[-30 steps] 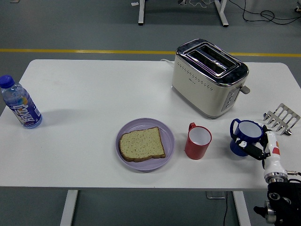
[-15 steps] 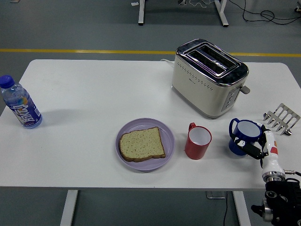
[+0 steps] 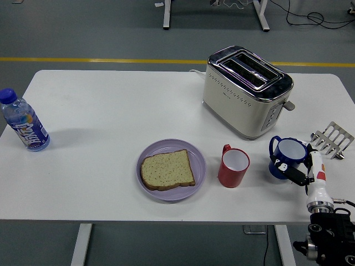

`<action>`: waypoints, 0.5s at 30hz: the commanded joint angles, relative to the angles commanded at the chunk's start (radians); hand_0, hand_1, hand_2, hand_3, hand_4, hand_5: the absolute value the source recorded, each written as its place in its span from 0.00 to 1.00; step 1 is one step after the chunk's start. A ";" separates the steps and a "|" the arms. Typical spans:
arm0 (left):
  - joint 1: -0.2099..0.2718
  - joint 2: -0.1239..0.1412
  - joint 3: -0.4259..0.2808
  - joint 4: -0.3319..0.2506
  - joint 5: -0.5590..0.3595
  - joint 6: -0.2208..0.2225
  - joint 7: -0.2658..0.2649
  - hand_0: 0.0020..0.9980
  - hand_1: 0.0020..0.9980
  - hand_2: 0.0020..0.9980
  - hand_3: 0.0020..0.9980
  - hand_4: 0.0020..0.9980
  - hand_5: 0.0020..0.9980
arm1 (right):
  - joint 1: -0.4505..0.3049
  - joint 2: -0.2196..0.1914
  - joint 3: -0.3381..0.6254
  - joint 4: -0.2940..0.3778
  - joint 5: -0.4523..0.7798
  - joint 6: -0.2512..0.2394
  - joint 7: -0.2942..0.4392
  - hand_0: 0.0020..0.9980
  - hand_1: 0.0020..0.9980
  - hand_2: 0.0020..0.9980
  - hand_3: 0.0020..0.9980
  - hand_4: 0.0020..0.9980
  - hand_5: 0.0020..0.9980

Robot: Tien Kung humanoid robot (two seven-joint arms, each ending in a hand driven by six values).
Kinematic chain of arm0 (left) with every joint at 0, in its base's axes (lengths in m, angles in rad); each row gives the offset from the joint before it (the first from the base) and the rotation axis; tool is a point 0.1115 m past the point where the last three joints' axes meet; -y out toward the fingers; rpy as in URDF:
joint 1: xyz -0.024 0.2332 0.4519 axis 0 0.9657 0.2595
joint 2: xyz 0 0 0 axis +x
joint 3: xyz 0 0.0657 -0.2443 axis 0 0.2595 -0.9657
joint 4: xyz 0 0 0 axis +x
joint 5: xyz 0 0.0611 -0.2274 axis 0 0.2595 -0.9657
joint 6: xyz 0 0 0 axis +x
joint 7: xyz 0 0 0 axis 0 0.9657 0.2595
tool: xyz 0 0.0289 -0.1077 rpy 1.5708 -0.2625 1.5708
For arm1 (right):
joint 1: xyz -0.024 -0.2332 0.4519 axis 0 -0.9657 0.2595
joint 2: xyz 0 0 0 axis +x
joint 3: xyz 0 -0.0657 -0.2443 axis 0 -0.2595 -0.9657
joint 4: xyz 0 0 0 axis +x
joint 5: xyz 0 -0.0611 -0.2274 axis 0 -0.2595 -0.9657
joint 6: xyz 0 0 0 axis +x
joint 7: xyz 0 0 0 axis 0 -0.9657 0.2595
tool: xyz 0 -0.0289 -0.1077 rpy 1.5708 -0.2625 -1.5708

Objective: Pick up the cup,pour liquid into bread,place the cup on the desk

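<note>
The right hand (image 3: 304,173) came in from the lower right corner of the head view, a white finger (image 3: 317,180) and a dark one (image 3: 294,173) reaching up against the near side of the blue cup (image 3: 288,157); the fingertips touched or nearly touched the cup's wall, but whether they actually gripped it could not be told from this angle. The blue cup stood upright on the white table (image 3: 111,116), at about four o'clock from the table's middle, its handle turned toward the left. Just beside it at nine o'clock stood a red cup (image 3: 233,166), also upright, white inside, with its handle toward the far left. At nine o'clock from the red cup, close by but apart from it, lay a lilac plate (image 3: 197,169) bearing one slice of bread (image 3: 166,169), flat, near the table's front edge. A cream and chrome toaster (image 3: 244,91) stood at twelve o'clock from the two cups, angled, its slots open upward. A small metal toast rack (image 3: 331,139) sat at two o'clock from the blue cup, near the table's right edge. Far off at the table's left edge, at nine o'clock, a plastic water bottle (image 3: 23,123) with a blue cap stood leaning slightly. The left arm did not show.
</note>
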 joint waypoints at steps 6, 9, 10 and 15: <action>0.000 0.000 0.000 0.000 0.001 0.000 0.000 0.69 0.69 0.70 0.55 0.25 1.00 | 0.004 0.002 -0.009 -0.020 0.020 0.000 0.029 0.49 0.37 0.48 0.48 0.73 0.03; -0.001 0.000 0.001 0.000 -0.001 0.000 -0.001 0.69 0.69 0.70 0.55 0.25 1.00 | 0.005 0.003 -0.011 -0.026 0.026 0.000 0.037 0.49 0.37 0.48 0.48 0.72 0.03; -0.001 0.000 0.001 0.000 -0.002 -0.001 -0.001 0.69 0.69 0.70 0.55 0.25 1.00 | 0.006 0.003 -0.011 -0.027 0.027 0.000 0.038 0.49 0.37 0.48 0.48 0.72 0.03; -0.001 0.001 0.001 -0.001 -0.001 -0.001 -0.001 0.69 0.69 0.70 0.55 0.25 1.00 | 0.008 0.006 -0.016 -0.040 0.039 0.000 0.052 0.49 0.37 0.48 0.48 0.72 0.03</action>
